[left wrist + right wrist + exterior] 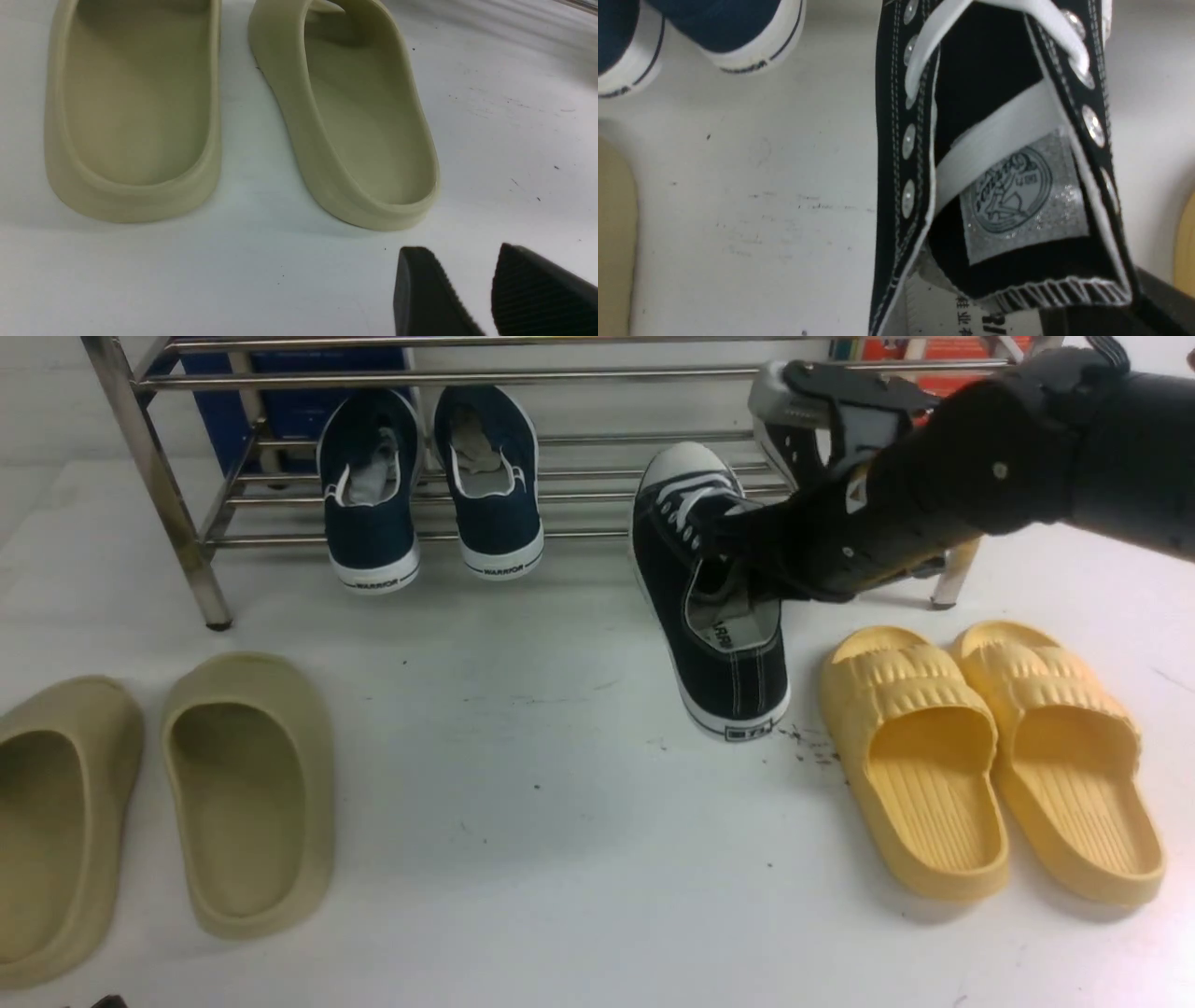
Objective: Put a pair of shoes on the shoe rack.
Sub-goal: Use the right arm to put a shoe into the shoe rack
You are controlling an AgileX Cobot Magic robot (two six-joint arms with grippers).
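Logged right arm [980, 476] slanting down from upper right, right gripper [747, 569] sunk in black sneaker [719, 644] at centre, toe toward shoe rack [579, 378]; jaws hidden, grip undetermined. Logged left gripper [462, 261] with jaws spread, empty, beside olive slides [355, 140]. Read WARRIOR on navy sneakers [373, 541]; tongue label [1017, 196] unreadable.

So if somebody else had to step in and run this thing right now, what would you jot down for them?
Left gripper: open, empty, low over the table by the olive slides.
Right gripper: at the mouth of one black canvas sneaker; jaws hidden, grip unconfirmed.
That sneaker: toe toward the shoe rack, heel out over the table, not yet seated on the bars.
Second black sneaker: not clearly visible, possibly behind the right arm.
Done: the navy WARRIOR sneakers sit on the rack.
To do: seat this sneaker, and check where its mate is.
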